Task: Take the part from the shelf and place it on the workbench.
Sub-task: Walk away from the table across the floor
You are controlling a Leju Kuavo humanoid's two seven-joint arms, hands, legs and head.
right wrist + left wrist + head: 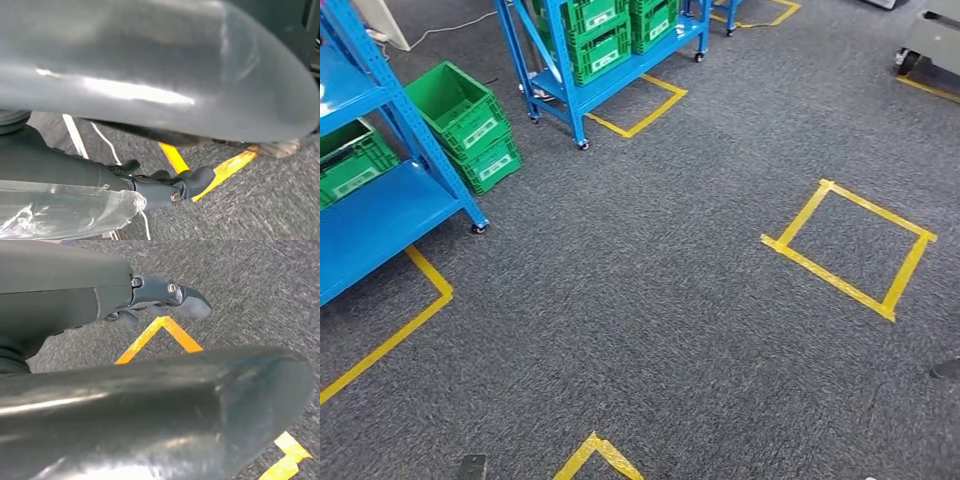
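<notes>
thick grey thumb and darker fingers (158, 290) of the left hand (113, 390) hang over grey carpet (660, 300). the fingers are stretched out and apart from the thumb, with nothing between them, so this hand is wide and holds nothing.

the right hand (151, 75) also hangs over the carpet, its dark fingers (188, 182) almost straight. a piece of clear plastic (64, 210) lies against the underside of these fingers. i cannot tell if the hand grips it, and i cannot tell if the part is inside.

from the head view, a corner of yellow tape (595, 455) is nearest on the floor, and a taped yellow square (848, 250) lies further to the right. a blue shelf (373, 215) stands at the left with a green crate (350, 165) on its lower board. two stacked green crates (463, 120) sit on the carpet just beside its leg. a second blue shelf (607, 80) stands further back, loaded with more green crates (599, 40). the part itself i cannot make out on either shelf.
</notes>
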